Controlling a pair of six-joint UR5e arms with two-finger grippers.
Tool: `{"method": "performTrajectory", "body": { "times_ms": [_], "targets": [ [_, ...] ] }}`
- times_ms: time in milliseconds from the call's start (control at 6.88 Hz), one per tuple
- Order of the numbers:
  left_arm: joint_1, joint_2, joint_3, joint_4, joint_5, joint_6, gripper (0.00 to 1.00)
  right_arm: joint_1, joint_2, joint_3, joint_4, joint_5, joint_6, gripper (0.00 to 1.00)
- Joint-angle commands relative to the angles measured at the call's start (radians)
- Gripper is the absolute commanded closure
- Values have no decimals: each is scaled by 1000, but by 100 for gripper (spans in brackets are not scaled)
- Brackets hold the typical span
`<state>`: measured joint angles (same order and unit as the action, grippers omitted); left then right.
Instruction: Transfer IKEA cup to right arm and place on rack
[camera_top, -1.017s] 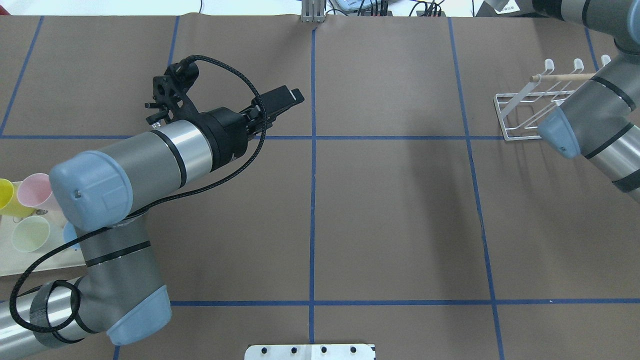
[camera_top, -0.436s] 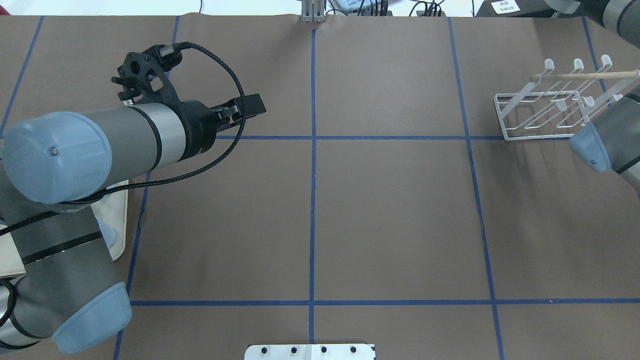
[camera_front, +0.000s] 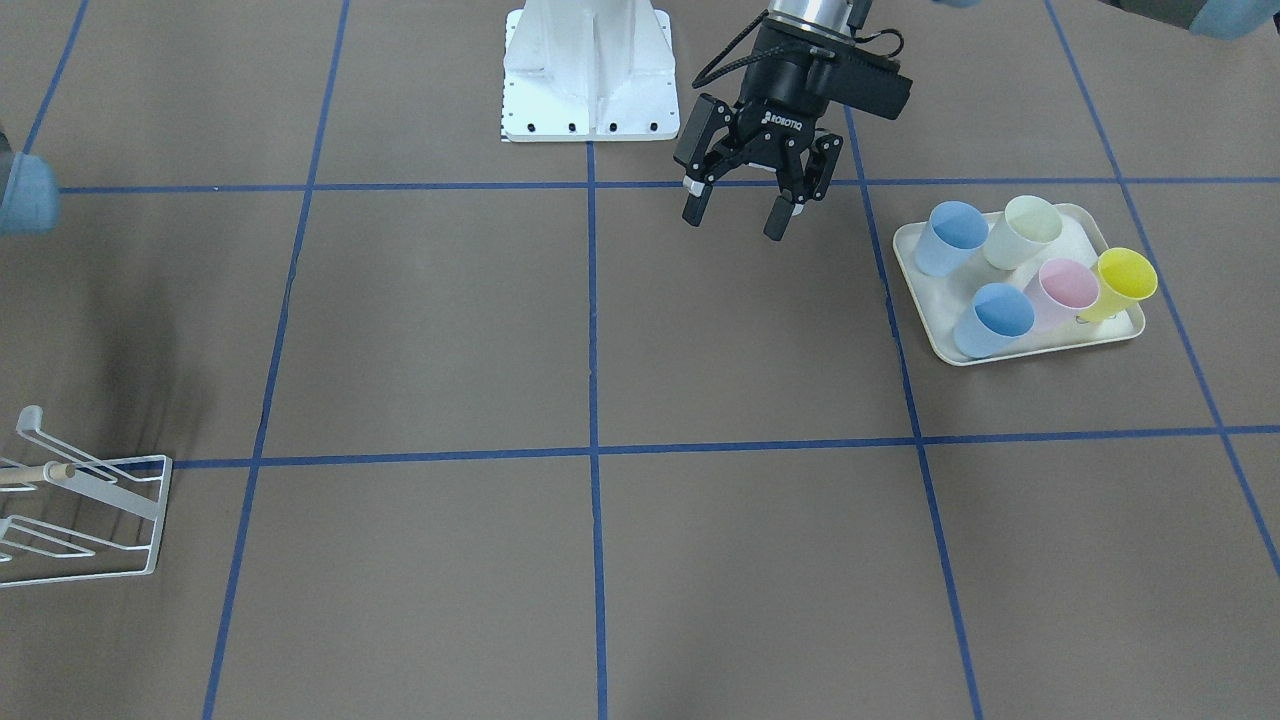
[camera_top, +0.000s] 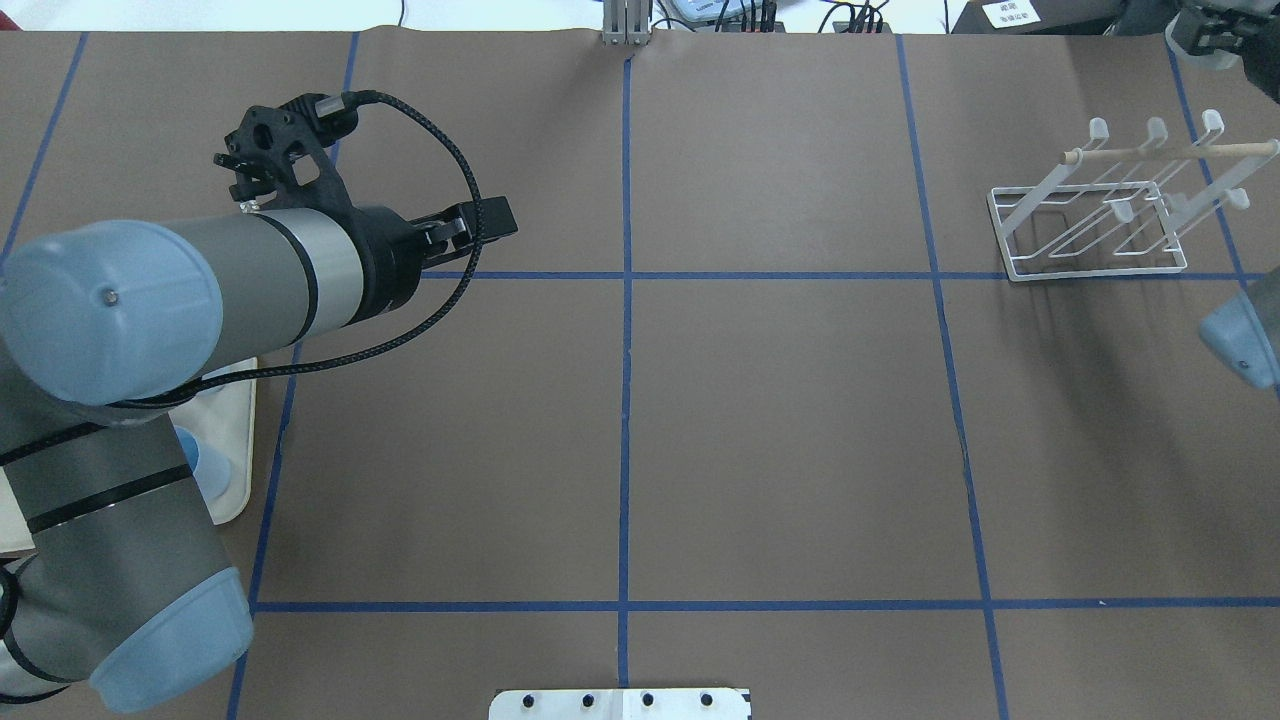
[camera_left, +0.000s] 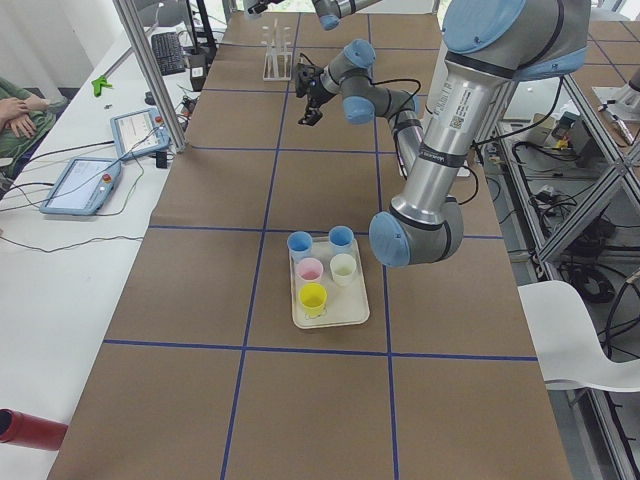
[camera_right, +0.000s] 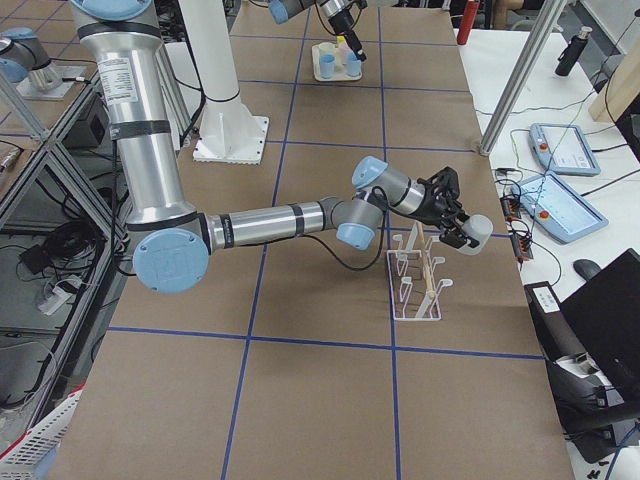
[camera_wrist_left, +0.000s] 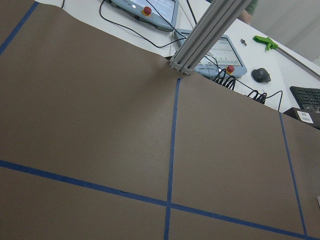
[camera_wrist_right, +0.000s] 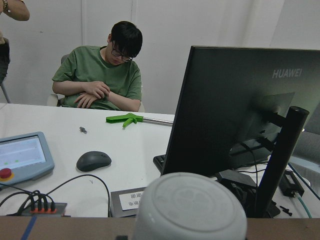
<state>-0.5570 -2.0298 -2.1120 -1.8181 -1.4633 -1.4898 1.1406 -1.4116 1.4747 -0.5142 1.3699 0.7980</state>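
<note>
My left gripper (camera_front: 733, 222) is open and empty. It hangs above the table, near the cream tray (camera_front: 925, 300) that holds several coloured cups: two blue (camera_front: 950, 238), a pale green (camera_front: 1030, 228), a pink (camera_front: 1062, 290) and a yellow (camera_front: 1125, 280). It also shows in the overhead view (camera_top: 497, 215). My right gripper (camera_right: 450, 215) is shut on a pale grey IKEA cup (camera_right: 472, 233), held in the air just past the far end of the white wire rack (camera_right: 415, 285). The cup's base fills the bottom of the right wrist view (camera_wrist_right: 190, 210). The rack (camera_top: 1100, 272) holds no cup.
The table is brown paper with a blue tape grid. The robot's white base plate (camera_front: 590, 100) is at the near edge. Beyond the far edge are a pendant (camera_wrist_left: 212, 50), cables, a monitor (camera_wrist_right: 235, 110) and a seated person (camera_wrist_right: 100, 75).
My left arm has swung back to the left, its gripper moving away from the centre line. My right arm has pulled away to the right, uncovering the rack.
</note>
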Motion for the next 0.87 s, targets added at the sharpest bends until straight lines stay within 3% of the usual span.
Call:
{"method": "performTrajectory", "body": {
  "times_ms": [0,726],
  "targets": [
    [0,0,0,3,0,0,1,4,-10,-118,146,-8,-45,100],
    [0,0,3,3,-5,0,1,1,-4,-151,146,-6,-57,100]
  ]
}}
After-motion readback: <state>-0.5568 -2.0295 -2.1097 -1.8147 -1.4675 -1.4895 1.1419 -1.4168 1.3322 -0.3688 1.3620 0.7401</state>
